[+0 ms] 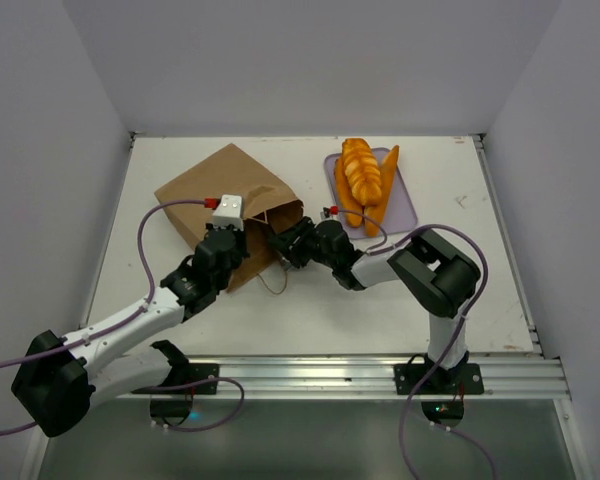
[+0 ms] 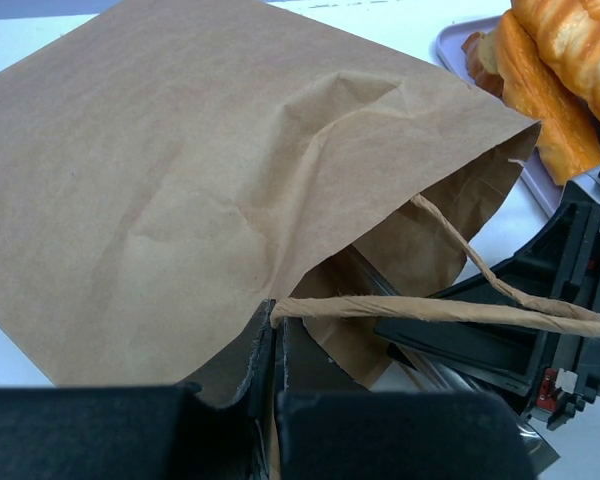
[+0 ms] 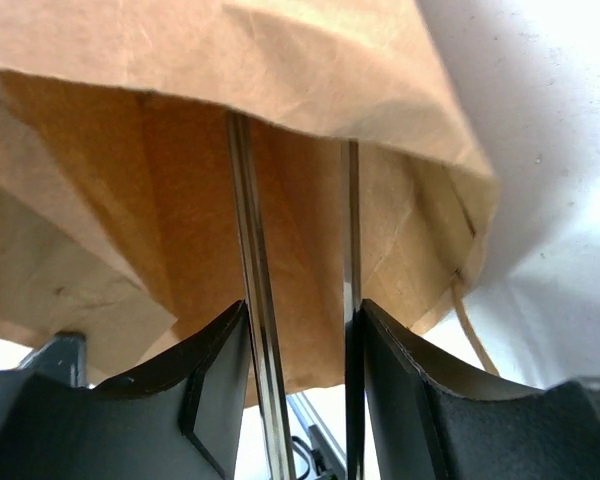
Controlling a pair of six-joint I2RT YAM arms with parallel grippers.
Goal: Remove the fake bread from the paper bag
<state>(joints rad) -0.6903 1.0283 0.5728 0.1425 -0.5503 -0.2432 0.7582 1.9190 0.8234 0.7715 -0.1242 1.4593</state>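
Note:
The brown paper bag [image 1: 225, 190] lies flat on the table with its mouth toward the right. My left gripper [image 1: 242, 235] is shut on the bag's upper mouth edge [image 2: 272, 330], right where a string handle [image 2: 430, 310] is attached, holding the mouth open. My right gripper [image 1: 282, 243], part open, holds thin metal tongs [image 3: 255, 260], whose two arms reach into the bag's mouth [image 3: 280, 60]. Several orange-golden fake bread pieces [image 1: 362, 178] lie piled on the lavender tray [image 1: 405, 205]. I see no bread inside the bag.
The tray with the bread also shows at the upper right of the left wrist view [image 2: 460, 40]. The bag's other handle loop [image 1: 273, 283] lies on the table in front of the bag. White walls enclose the table on three sides.

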